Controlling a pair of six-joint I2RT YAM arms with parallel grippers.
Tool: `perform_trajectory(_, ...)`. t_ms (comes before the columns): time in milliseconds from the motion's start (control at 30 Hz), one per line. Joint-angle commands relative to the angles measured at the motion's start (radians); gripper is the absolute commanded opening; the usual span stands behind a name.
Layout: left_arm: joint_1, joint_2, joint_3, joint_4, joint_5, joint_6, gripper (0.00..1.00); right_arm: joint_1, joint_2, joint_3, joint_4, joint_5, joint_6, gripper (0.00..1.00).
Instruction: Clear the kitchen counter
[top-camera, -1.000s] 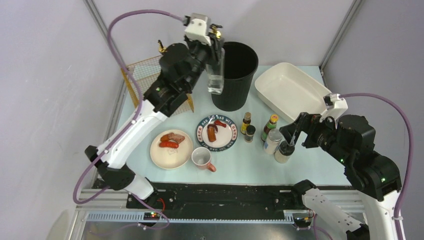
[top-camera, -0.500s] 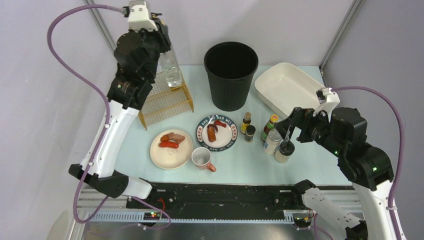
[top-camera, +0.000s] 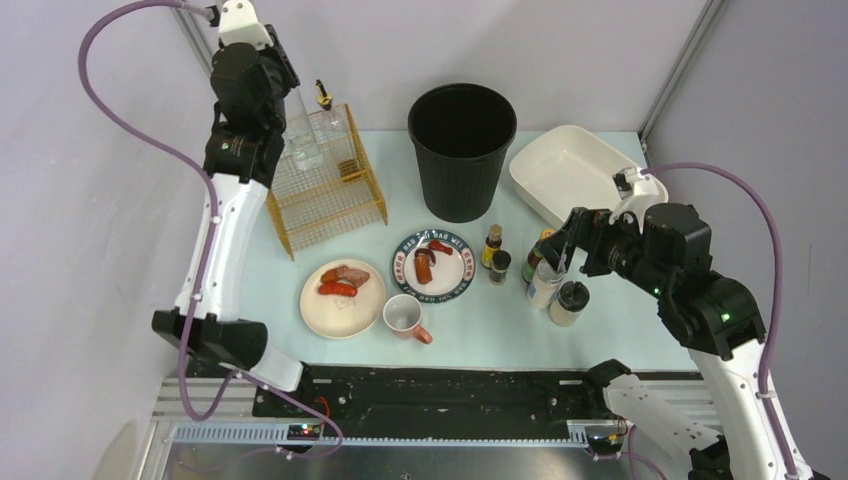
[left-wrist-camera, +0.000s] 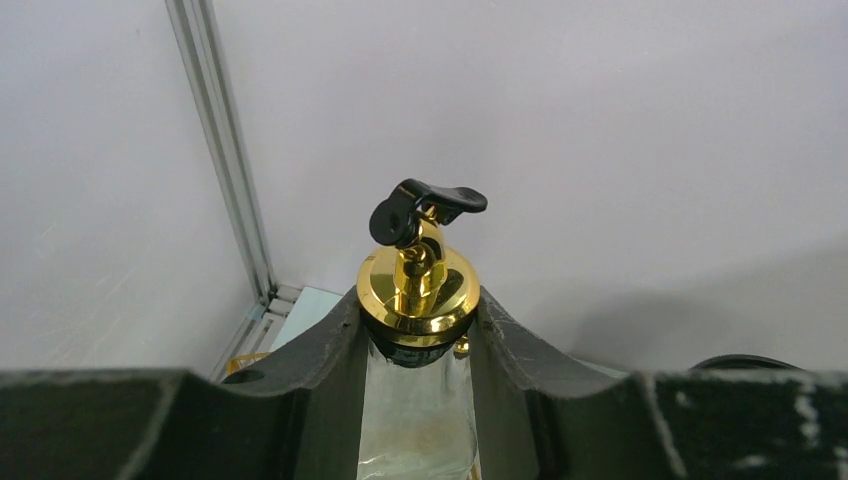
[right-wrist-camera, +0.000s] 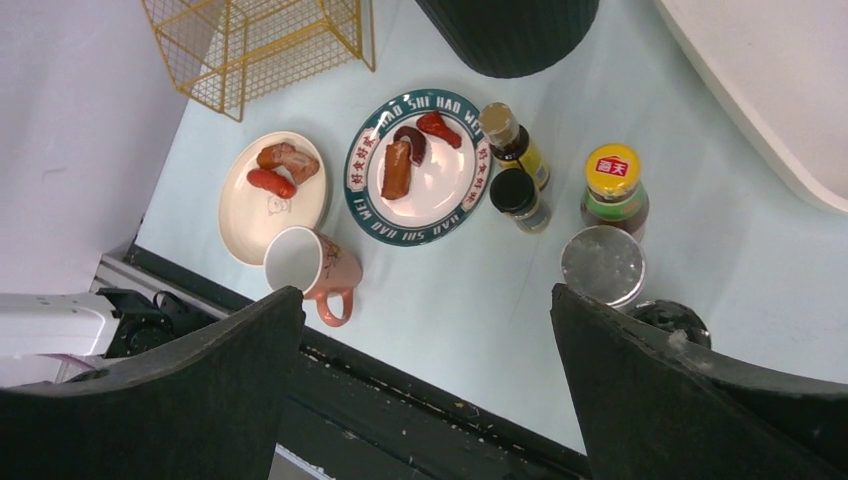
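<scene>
Left gripper: my left gripper (left-wrist-camera: 418, 350) was clamped on the neck of a clear glass bottle (left-wrist-camera: 416, 420), one finger on each side just under its gold pump cap (left-wrist-camera: 418, 290).
Bottle position: the bottle hung upright over the back-left corner of the gold wire basket (top-camera: 325, 195). I could not tell whether its base touched the wire.
Right gripper: my right gripper (right-wrist-camera: 425, 300) was spread wide and held nothing, hovering above the condiment cluster.
Kitchen counter: the pale mint kitchen counter (top-camera: 480, 335) lay below both arms, with its black rail along the near edge.
Condiments: under my right jaws stood a yellow-capped sauce bottle (right-wrist-camera: 614, 185), a silver-lidded can (right-wrist-camera: 602, 265) just in front of it, a small brown-capped bottle (right-wrist-camera: 512, 140) and a black-capped jar (right-wrist-camera: 517, 198). A black-lidded jar (top-camera: 568, 302) stood nearest the rail.
Plates: a patterned plate (right-wrist-camera: 372, 205) carrying sausage pieces sat left of the condiments, and a cream plate (right-wrist-camera: 240, 225) with sausages sat further left.
Mug: a pink mug (right-wrist-camera: 308, 270) stood in front, between the two plates.
Back row: a black bin (top-camera: 462, 150) stood at centre, with a white basin (top-camera: 575, 175) to its right.
</scene>
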Motion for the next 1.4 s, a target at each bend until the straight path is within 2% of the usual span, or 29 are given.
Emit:
perform_trajectory(0, 0.011, 0.045, 0.109, 0.110, -0.021, 0.048, 0.00, 0.008, 0.006, -0.031, 0.089, -0.059, 0.000, 0.98)
perform_trajectory(267, 0.031, 0.139, 0.172, 0.130, -0.061, 0.116, 0.00, 0.012, 0.019, -0.069, 0.130, -0.076, -0.001, 0.98)
perform_trajectory(800, 0.082, 0.181, 0.125, 0.263, -0.034, 0.131, 0.00, 0.020, 0.073, -0.079, 0.152, -0.080, -0.008, 0.98)
perform_trajectory(1133, 0.085, 0.109, -0.082, 0.474, -0.032, 0.126, 0.00, 0.028, 0.092, -0.079, 0.161, -0.082, -0.010, 0.98)
perform_trajectory(1367, 0.085, 0.100, -0.146, 0.567, -0.019, 0.143, 0.00, 0.033, 0.097, -0.078, 0.161, -0.091, -0.010, 0.98)
